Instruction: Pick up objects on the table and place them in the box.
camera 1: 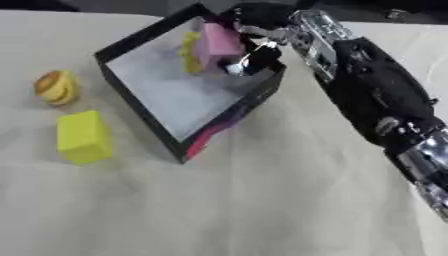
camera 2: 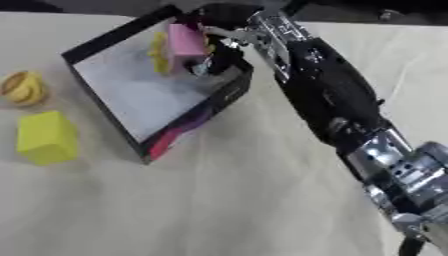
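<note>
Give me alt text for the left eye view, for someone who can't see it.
The robot's right hand reaches over the far corner of a black box, fingers open beside a pink block inside it beside a yellow object. On the cloth-covered table left of the box lie a yellow block and a round yellow-orange item.

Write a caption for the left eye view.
Right hand reaches beside pink block in the box; yellow block waits outside.
</note>
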`<state>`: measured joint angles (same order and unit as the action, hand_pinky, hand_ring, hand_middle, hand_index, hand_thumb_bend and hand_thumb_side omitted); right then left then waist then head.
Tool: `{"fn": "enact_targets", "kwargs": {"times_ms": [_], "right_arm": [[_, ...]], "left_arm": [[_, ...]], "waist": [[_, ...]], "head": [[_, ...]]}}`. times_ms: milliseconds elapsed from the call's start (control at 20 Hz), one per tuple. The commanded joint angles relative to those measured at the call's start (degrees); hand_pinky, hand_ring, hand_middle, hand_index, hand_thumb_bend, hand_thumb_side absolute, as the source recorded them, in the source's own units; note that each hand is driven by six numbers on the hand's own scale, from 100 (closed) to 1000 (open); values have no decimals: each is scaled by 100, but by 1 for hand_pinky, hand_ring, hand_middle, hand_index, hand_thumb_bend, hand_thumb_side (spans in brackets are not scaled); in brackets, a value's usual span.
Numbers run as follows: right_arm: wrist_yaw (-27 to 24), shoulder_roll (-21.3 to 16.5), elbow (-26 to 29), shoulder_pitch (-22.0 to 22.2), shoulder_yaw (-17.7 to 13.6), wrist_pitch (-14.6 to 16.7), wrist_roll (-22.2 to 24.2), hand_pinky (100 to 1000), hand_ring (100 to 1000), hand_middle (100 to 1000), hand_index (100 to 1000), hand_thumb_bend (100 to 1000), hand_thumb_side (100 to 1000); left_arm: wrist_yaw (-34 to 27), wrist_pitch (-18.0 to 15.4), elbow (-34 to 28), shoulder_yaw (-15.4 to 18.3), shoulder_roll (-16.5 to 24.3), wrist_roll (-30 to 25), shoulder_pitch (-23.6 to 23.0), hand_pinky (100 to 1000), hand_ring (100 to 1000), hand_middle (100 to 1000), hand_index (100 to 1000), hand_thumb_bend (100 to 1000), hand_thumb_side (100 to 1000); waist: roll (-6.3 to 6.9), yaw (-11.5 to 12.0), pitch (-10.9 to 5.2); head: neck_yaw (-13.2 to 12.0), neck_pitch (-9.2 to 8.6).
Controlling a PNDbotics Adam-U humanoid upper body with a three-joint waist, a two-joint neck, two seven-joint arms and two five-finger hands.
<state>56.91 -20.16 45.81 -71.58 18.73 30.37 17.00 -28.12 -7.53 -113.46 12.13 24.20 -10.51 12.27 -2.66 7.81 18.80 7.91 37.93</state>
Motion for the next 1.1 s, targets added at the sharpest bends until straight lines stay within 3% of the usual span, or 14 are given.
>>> {"fn": "enact_targets", "kwargs": {"times_ms": [50,150,500,650,850,1100], "right_arm": [[195,-97,29,-112,-51,57,1,1000,930,899,1000,452,740],[277,-107,18,-116,-79,111,-11,1000,933,907,1000,430,765],[224,-127,-63,-114,-159,163,65,1000,930,909,1000,433,730],[121,-153,-42,-125,-189,110,88,1000,926,908,1000,321,694],[-11,-224,11,-133,-187,39,80,1000,925,911,1000,270,675],[-183,-346,54,-160,-204,-2,127,1000,927,917,1000,315,691]], "left_arm": [[52,24,-113,6,127,-7,49,836,874,830,846,100,647],[60,33,-113,4,131,-14,39,836,874,830,846,100,646],[59,46,-113,-5,132,-15,11,837,874,830,846,100,649],[40,36,-113,-7,137,-5,9,837,875,830,846,100,646],[30,33,-113,-8,143,-1,-22,837,875,830,846,100,648],[46,25,-113,-4,156,5,-83,837,875,830,845,100,647]], "waist": [[-55,12,-70],[-59,15,-81],[-55,14,-107],[-50,20,-123],[-43,17,-149],[-35,-11,-198]], "head": [[43,-46],[48,-48],[65,-40],[76,-32],[76,-11],[41,15]]}}
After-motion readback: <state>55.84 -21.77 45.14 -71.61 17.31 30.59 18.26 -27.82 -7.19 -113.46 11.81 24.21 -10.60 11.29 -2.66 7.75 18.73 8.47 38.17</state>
